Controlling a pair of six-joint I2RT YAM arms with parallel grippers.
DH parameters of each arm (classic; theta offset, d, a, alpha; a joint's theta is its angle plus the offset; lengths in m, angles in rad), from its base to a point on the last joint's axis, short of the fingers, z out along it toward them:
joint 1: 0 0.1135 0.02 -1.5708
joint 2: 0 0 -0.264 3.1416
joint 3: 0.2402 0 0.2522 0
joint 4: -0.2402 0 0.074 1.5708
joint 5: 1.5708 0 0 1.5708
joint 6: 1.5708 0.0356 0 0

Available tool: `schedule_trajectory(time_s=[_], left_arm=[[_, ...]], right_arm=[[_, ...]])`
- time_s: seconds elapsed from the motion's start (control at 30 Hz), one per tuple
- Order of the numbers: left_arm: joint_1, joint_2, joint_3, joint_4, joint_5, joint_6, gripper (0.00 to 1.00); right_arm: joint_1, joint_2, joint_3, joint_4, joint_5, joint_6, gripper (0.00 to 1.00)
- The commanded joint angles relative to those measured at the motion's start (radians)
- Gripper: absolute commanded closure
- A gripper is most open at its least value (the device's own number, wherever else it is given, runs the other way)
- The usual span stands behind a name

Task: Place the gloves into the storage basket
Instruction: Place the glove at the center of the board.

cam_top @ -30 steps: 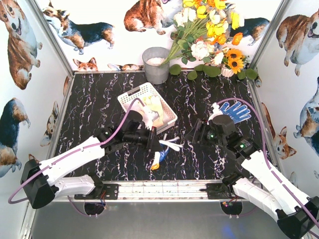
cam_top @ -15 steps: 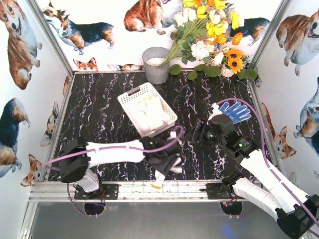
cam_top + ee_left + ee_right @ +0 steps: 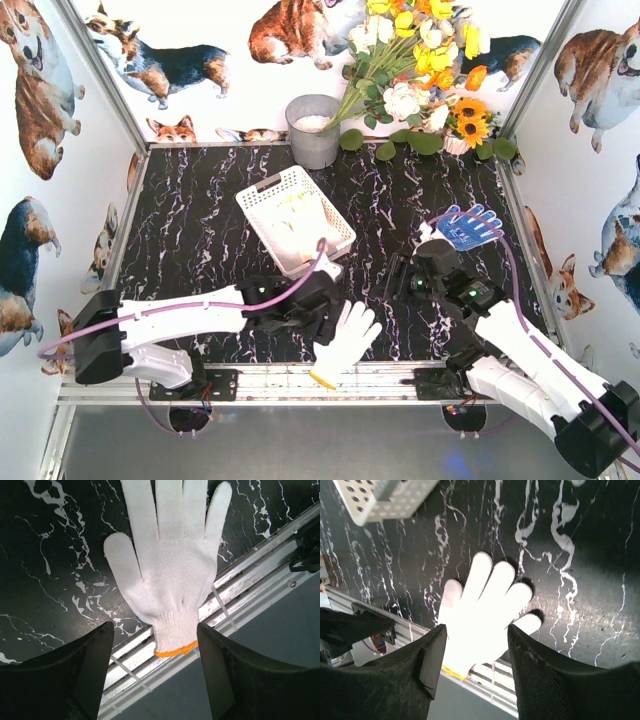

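A white glove (image 3: 346, 338) with an orange cuff lies flat at the table's front edge, its cuff over the metal rail. My left gripper (image 3: 322, 316) hovers just left of it, open; in the left wrist view the fingers straddle the cuff (image 3: 175, 649) of this glove (image 3: 170, 565) without touching it. The right gripper (image 3: 398, 272) stands open over bare table, with the same glove (image 3: 482, 617) seen beyond its fingers. A blue-dotted glove (image 3: 470, 226) lies at the right. The white storage basket (image 3: 262, 202) holds pale gloves (image 3: 302, 226).
A grey metal bucket (image 3: 313, 132) and a bunch of artificial flowers (image 3: 420, 70) stand at the back. The aluminium rail (image 3: 260, 378) runs along the near edge. A purple cable (image 3: 505, 250) loops beside the blue-dotted glove. The basket's corner (image 3: 385, 497) shows in the right wrist view.
My left gripper moved a little towards the front edge and opened; the glove it carried now lies flat there. The right gripper's jaws narrowed slightly.
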Motion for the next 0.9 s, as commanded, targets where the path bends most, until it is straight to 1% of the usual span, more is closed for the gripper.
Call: schedule_trajectory(time_s=[0.0, 0.17, 0.3, 0.47, 0.6, 0.87], left_arm=[[0.033, -0.053, -0.092, 0.17, 0.071, -0.089, 0.41], [0.039, -0.029, -0.161, 0.323, 0.148, -0.133, 0.54], [0.039, 0.016, -0.199, 0.398, 0.173, -0.149, 0.65], [0.039, 0.067, -0.224, 0.427, 0.178, -0.15, 0.69], [0.039, 0.091, -0.267, 0.446, 0.182, -0.166, 0.71], [0.042, 0.103, -0.306, 0.467, 0.174, -0.186, 0.71]], right_arm=[[0.034, 0.025, -0.027, 0.026, -0.038, 0.07, 0.49], [0.106, 0.09, -0.061, 0.011, -0.037, 0.136, 0.58], [0.174, 0.156, -0.095, 0.066, -0.021, 0.183, 0.63], [0.207, 0.222, -0.134, 0.184, -0.003, 0.216, 0.71], [0.214, 0.257, -0.145, 0.213, 0.031, 0.213, 0.75], [0.214, 0.275, -0.173, 0.234, 0.112, 0.186, 0.78]])
